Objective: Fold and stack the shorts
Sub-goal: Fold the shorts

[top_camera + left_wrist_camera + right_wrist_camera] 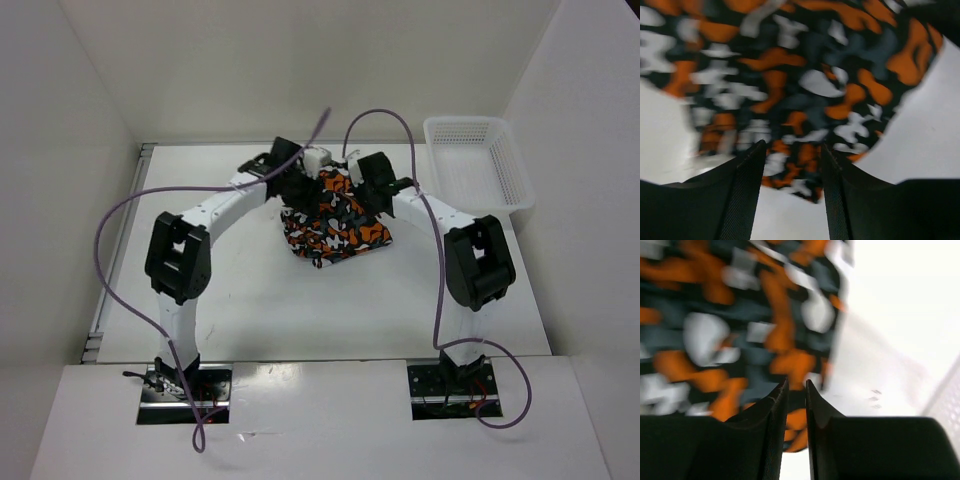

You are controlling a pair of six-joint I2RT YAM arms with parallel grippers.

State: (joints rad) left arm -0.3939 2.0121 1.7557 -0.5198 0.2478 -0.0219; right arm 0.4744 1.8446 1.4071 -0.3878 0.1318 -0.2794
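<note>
Above shorts (335, 225), top view hides jaws; left wrist view: parted.

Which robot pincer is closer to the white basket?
The right pincer. It hangs over the far edge of the shorts, on the side facing the white basket at the table's right. The left pincer is over the shorts too, but farther from the basket.

White table, two things sitting on it

The table (300, 310) is plain white, walled in on three sides. The shorts (335, 228) lie bunched just above the frame's center, and a white mesh basket (478, 160) sits at the upper right, well apart from them.
</note>
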